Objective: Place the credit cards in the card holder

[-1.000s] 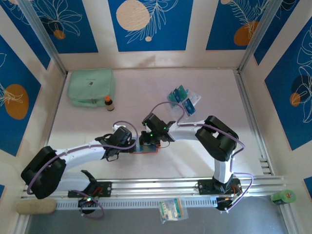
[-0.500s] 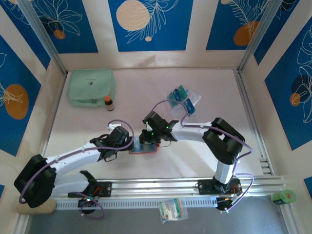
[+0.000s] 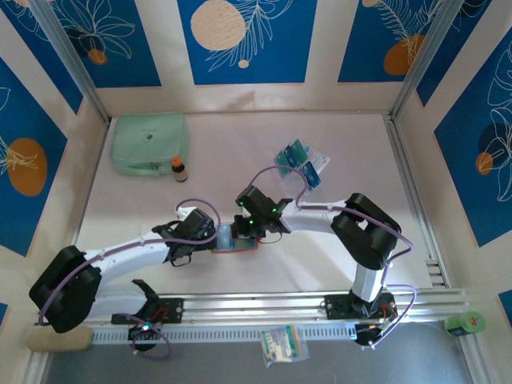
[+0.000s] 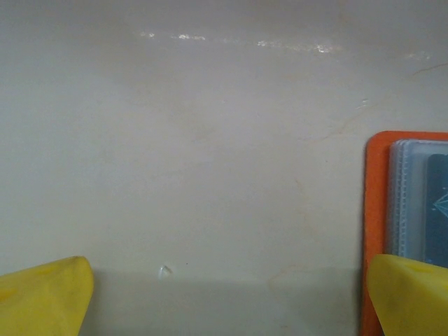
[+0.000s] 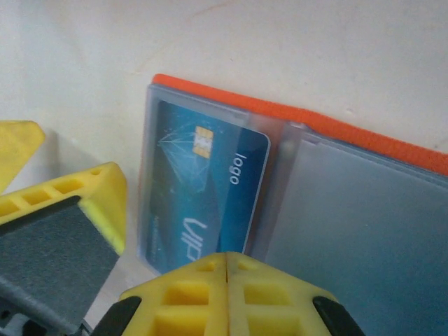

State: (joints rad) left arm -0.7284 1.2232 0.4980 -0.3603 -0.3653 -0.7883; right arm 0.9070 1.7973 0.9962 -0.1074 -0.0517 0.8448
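While both arms reached inward over the pale table, a small orange leather-like card holder lay open and flat near its middle, between the two grippers. Seen from overhead, its long axis ran left to right. The left gripper had its yellow fingers spread wide with nothing between them, and the holder's orange edge lay just beside one fingertip. The right gripper had its yellow fingertips pressed together, nothing visible between them, right at the near edge of the holder's clear plastic pockets. One blue-teal credit card with a gold chip sat inside a pocket. Its long axis ran away from the right wrist camera, and its chip end pointed toward the holder's orange rim. More teal and blue cards lay in a loose pile toward the table's far right, well apart from the holder. A mint-green zip pouch and a small brown bottle sat at far left.
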